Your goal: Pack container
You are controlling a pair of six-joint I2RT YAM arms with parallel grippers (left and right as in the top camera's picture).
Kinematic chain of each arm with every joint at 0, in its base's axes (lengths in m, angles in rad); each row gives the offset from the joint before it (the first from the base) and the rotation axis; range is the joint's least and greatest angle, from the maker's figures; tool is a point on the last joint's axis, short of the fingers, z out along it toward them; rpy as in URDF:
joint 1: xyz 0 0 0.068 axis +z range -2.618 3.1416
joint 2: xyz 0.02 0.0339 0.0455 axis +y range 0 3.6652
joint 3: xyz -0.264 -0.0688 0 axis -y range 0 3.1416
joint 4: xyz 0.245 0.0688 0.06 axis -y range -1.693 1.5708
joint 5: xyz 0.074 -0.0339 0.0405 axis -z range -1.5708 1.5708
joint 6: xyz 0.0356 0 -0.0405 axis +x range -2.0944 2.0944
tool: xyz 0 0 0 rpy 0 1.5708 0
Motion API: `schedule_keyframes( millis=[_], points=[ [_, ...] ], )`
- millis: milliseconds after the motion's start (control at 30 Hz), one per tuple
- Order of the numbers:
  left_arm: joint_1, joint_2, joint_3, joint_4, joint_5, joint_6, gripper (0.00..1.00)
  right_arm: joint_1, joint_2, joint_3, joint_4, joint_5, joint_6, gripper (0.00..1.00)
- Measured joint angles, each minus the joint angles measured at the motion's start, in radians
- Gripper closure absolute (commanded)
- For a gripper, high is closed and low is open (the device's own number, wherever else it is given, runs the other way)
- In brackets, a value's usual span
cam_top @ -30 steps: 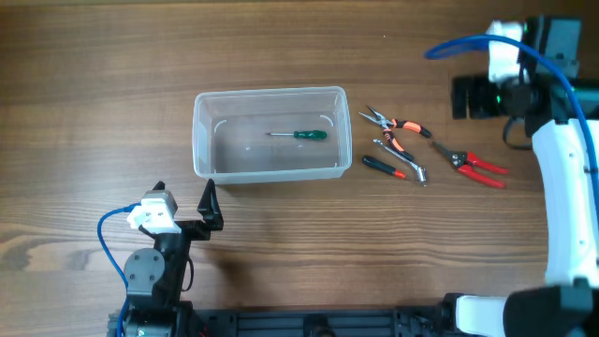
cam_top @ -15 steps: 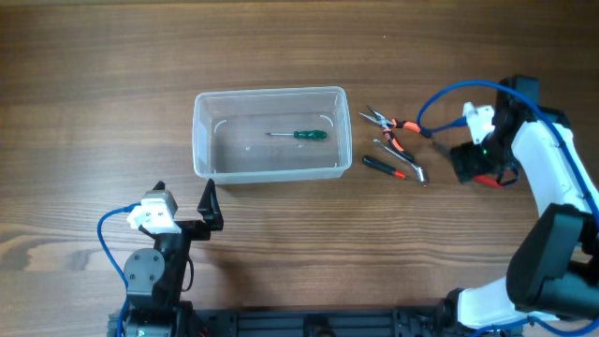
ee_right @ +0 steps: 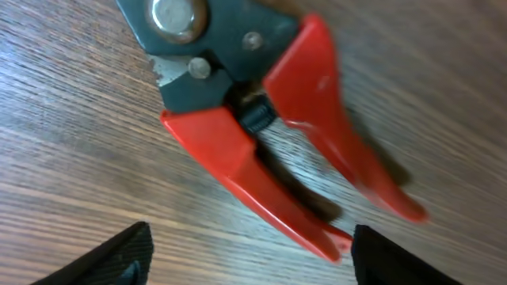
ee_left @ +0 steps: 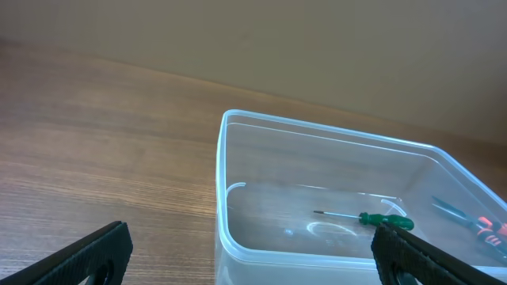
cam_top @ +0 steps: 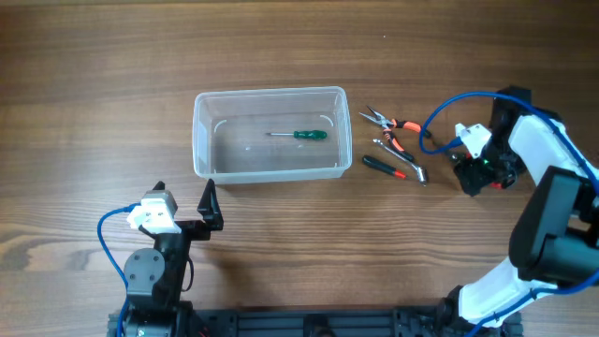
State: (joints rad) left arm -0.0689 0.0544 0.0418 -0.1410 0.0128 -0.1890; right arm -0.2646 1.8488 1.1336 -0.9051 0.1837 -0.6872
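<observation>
1 screwdriver [cam_top: 298, 135] packed; your right gripper [ee_right: 255, 255] hung spread over the cutters [ee_right: 230, 150].
Off-centre closing could have skidded them.

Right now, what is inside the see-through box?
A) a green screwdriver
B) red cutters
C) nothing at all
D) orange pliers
A: the green-handled screwdriver is the only tool lying inside the container.
</observation>
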Motion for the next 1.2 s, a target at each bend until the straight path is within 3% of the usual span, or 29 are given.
schedule_keyframes(
  millis=[133,233,300,467,800,1033,1200],
  points=[
    [0.0,0.0,0.0,0.0,0.0,0.0,0.0,0.0,0.02,0.0,0.0,0.0,-0.007,0.34],
    [0.0,0.0,0.0,0.0,0.0,0.0,0.0,0.0,0.029,0.0,0.003,-0.006,-0.011,0.64],
    [0.0,0.0,0.0,0.0,0.0,0.0,0.0,0.0,0.042,0.0,0.015,-0.014,-0.009,0.67],
    [0.0,0.0,0.0,0.0,0.0,0.0,0.0,0.0,0.047,0.001,0.038,-0.023,0.042,0.95],
    [0.0,0.0,0.0,0.0,0.0,0.0,0.0,-0.002,0.059,0.078,0.041,-0.06,0.256,0.96],
    [0.0,0.0,0.0,0.0,0.0,0.0,0.0,0.05,0.055,0.46,-0.106,-0.343,0.41,0.96],
    [0.0,0.0,0.0,0.0,0.0,0.0,0.0,0.227,0.006,0.659,-0.172,-0.54,0.486,0.96]
  ],
)
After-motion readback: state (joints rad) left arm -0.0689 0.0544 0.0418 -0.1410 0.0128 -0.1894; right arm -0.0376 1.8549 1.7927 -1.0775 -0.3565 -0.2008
